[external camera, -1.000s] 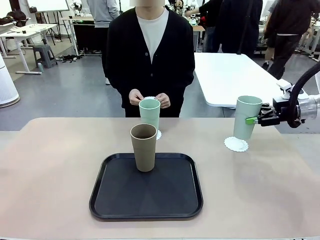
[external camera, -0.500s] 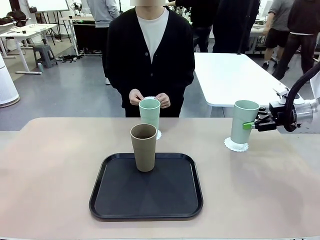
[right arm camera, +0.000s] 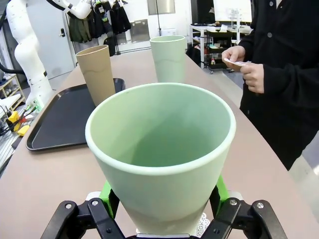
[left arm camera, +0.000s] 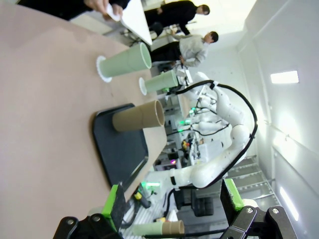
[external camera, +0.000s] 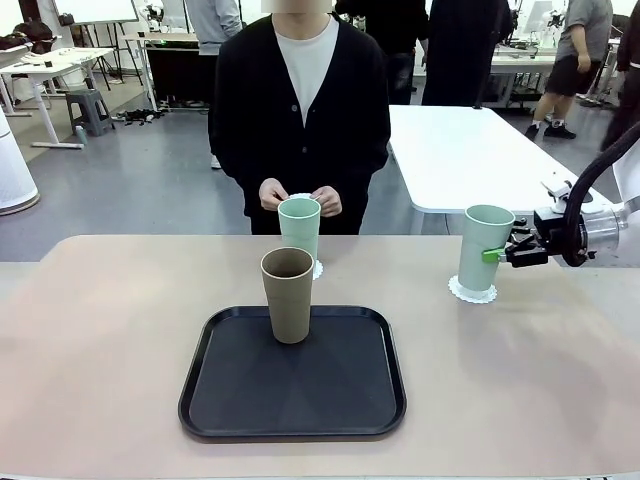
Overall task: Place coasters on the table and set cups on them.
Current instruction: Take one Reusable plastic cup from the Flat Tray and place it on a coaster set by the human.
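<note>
My right gripper (external camera: 497, 254) is shut on a mint green cup (external camera: 482, 248) that it is still lowering onto a white lacy coaster (external camera: 472, 291) at the table's far right. In the right wrist view the green pads (right arm camera: 106, 192) press both sides of this cup (right arm camera: 162, 149). A second mint cup (external camera: 299, 228) stands on another coaster (external camera: 316, 269) at the far middle. The tan cup (external camera: 288, 295) stands on the black tray (external camera: 292, 375). The person's hands (external camera: 300, 197) hold a further coaster. My left gripper (left arm camera: 174, 201) is open and holds nothing.
The beige table (external camera: 100, 330) has bare room to the left and right of the tray. A white-topped table (external camera: 470, 150) stands behind the far right edge. The person stands close to the far edge, at the middle.
My right gripper has lowered the mint cup towards the right coaster, and the cup is not fully down yet. Nothing else has moved.
</note>
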### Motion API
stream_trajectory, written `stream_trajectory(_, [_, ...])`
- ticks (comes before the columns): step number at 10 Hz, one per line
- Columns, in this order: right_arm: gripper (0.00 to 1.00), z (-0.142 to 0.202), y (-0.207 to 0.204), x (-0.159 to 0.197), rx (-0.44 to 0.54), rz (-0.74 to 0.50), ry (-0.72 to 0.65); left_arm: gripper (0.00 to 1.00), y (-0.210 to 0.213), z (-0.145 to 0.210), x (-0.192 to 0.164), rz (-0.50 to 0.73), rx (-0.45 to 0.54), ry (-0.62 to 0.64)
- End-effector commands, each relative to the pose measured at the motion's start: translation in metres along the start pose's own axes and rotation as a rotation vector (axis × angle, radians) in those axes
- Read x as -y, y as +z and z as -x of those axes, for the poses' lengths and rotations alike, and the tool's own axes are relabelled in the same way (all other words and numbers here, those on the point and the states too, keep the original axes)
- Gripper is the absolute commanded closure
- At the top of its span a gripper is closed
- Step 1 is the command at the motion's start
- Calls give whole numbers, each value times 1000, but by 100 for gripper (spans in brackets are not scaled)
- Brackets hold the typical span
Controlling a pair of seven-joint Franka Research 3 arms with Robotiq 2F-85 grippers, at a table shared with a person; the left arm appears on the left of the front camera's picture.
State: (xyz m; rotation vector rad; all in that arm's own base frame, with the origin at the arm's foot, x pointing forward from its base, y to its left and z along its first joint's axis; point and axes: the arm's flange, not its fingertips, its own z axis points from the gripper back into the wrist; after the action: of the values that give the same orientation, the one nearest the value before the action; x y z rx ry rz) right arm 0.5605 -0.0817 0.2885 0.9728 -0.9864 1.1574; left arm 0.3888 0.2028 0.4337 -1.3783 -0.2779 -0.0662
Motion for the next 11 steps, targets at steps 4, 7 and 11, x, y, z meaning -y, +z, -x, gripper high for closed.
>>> stream_trajectory(4, [14,7,1,11,10,8,-5,0,0,0,1,2,13,-7])
stream_trajectory(7, [14,13,0,14,5,6,-19,0,0,0,1,2,13,-7])
stream_trajectory(11, [14,17,-2,19,7,4,-25,0,0,0,1,2,13,-7])
